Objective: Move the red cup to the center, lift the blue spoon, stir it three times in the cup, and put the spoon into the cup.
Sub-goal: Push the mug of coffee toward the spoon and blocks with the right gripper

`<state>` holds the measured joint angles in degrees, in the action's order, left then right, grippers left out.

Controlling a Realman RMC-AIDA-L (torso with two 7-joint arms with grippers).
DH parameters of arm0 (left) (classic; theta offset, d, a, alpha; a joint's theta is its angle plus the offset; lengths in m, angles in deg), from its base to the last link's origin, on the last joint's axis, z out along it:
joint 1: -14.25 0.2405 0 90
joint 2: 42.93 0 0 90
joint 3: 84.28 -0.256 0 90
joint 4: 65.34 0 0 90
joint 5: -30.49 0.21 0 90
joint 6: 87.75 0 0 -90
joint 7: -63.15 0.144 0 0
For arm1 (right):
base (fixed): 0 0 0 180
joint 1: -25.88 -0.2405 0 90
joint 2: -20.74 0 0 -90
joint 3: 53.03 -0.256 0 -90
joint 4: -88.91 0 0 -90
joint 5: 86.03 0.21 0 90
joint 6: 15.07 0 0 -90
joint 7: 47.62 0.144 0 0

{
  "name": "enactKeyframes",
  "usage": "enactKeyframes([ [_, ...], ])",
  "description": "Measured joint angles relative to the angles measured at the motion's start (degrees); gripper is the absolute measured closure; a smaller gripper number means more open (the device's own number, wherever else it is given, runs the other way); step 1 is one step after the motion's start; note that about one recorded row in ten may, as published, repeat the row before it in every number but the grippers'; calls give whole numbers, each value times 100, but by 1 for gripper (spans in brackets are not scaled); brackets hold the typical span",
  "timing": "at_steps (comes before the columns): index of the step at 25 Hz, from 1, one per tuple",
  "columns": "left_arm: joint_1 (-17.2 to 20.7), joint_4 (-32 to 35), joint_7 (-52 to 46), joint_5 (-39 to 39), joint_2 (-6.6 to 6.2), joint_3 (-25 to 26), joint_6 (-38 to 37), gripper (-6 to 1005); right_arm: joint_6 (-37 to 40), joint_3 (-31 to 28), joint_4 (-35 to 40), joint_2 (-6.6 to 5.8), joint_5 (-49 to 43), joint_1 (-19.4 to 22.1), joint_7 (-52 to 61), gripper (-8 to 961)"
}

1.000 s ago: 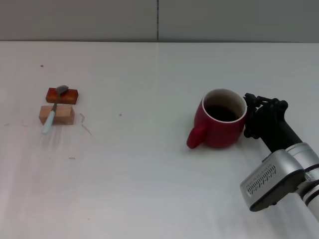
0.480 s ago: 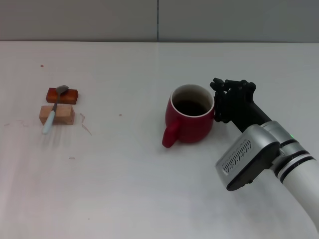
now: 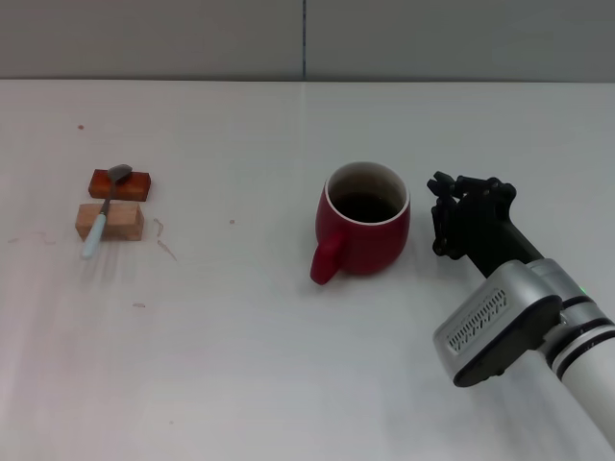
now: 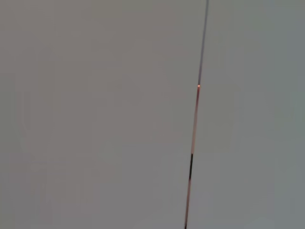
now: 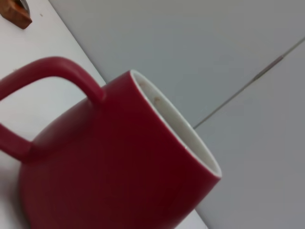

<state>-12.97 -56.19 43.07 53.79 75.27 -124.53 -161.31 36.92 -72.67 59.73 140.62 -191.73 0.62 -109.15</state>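
The red cup (image 3: pixel 361 227) stands upright near the middle of the table, its handle pointing toward the front left and its inside dark. It fills the right wrist view (image 5: pixel 119 157). My right gripper (image 3: pixel 441 216) sits just to the right of the cup, closed and a small gap away from its wall. Far to the left, the blue spoon (image 3: pixel 103 213) lies across two small blocks, bowl at the back and pale handle toward the front. My left gripper is out of view; the left wrist view shows only a grey wall with a seam.
An orange-red block (image 3: pixel 122 183) and a tan block (image 3: pixel 110 222) hold the spoon up at the left. The white table (image 3: pixel 240 336) reaches back to a grey wall (image 3: pixel 192 38). A corner of the orange-red block (image 5: pixel 16 14) appears in the right wrist view.
The cup slid left from the right side to the middle together with my right gripper. The gripper has since drawn back to the right, leaving a gap.
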Motion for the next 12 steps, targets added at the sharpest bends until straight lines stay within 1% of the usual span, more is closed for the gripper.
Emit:
enactKeyframes([
  [5,-23,-13,12,0,0,0,2,141,-28,48,-135,0,4,117,35,896],
  [12,-27,0,4,-1,1,0,0,141,-38,197,-341,0,7,144,39,896],
])
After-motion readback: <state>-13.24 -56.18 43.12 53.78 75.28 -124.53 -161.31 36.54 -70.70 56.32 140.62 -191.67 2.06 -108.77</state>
